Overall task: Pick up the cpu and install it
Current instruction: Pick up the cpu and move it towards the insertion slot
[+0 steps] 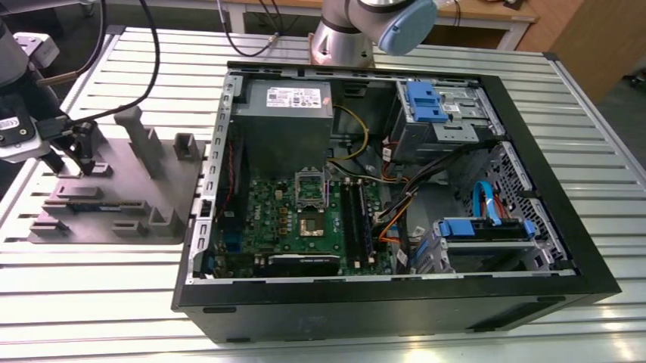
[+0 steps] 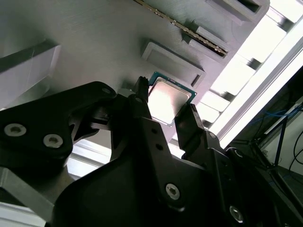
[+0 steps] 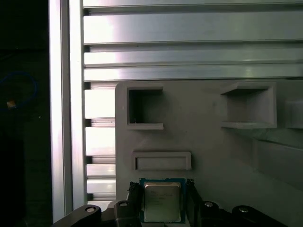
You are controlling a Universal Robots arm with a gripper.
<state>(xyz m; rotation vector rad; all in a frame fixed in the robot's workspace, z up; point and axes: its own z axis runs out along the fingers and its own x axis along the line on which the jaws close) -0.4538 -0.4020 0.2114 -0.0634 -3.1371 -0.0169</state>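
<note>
- Cpu (image 3: 162,202) flat on tray (image 3: 208,151), dead centre within end effector (image 3: 162,185).
- Straddled across two opposite edges; clamped or merely flanked, cannot tell.

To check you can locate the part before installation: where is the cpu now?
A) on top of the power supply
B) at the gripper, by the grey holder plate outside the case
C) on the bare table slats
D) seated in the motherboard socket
B: in both wrist views the cpu sits at the gripper against the grey holder plate, which the exterior view shows beside the computer case.
</note>
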